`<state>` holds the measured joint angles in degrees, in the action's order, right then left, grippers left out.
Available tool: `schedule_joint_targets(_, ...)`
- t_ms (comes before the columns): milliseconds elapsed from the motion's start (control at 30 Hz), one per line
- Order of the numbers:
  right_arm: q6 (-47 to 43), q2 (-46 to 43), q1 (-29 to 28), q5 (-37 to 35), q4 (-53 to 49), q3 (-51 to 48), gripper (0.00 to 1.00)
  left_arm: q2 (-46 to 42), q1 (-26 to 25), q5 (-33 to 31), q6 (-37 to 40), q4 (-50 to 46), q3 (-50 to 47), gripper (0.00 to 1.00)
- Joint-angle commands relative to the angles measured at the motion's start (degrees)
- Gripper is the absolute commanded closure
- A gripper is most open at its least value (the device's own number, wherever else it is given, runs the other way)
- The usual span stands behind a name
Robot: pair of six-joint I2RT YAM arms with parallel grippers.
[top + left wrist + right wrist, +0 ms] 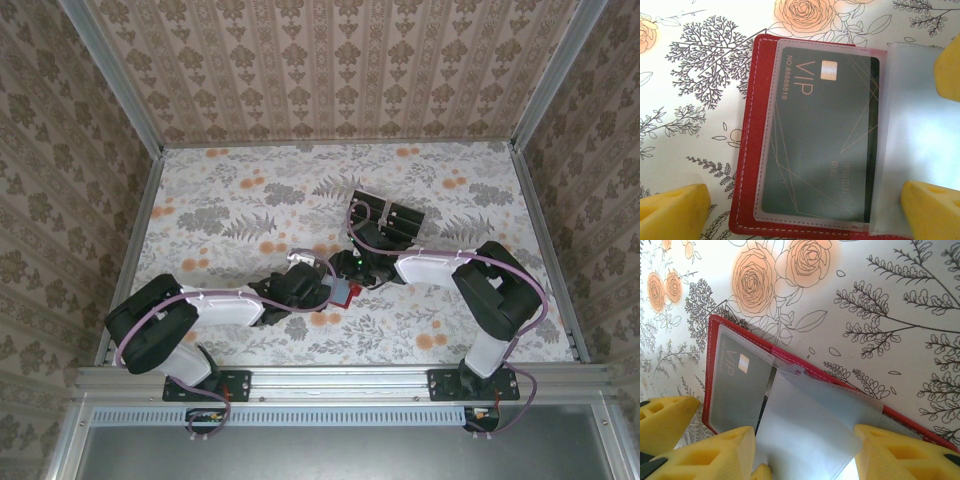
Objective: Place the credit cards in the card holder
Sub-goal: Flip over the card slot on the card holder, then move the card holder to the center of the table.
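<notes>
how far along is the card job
Done: one dark VIP card sits pocketed in the red card holder. In hand: the right tool straddles an empty clear sleeve; the left tool hovers open. Left: dark cards wait farther back.
</notes>
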<state>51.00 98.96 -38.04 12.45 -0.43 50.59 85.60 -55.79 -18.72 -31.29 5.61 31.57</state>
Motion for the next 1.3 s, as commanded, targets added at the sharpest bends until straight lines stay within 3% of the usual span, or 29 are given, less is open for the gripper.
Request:
schedule_joint_targets(0, -0.6, -1.1, -0.7, 0.4, -2.1, 1.7, 0.46, -0.9, 0.3, -0.7, -0.8, -1.1, -0.7, 0.01)
schedule_joint_targets(367, -0.6, -1.0, -1.1, 0.9, -2.0, 2.6, 0.46, -4.0, 0.3, -1.0, -0.6, -2.2, -0.9, 0.00)
schedule_joint_targets(667, -0.3, 0.4, -1.7, 1.6, -2.9, 5.7, 0.46, -15.2, 0.2, -3.2, -1.3, -4.9, -2.9, 0.00)
schedule_joint_targets(1000, -0.6, 8.4, -3.3, 1.7, -5.1, 14.3, 0.46, -28.9, 1.6, -6.5, -4.0, -10.1, -6.6, 0.00)
schedule_joint_targets(1267, -1.1, 14.3, -4.2, 3.3, -6.7, 21.8, 0.46, -32.0, 3.5, -5.8, -5.2, -12.6, -8.5, 0.00)
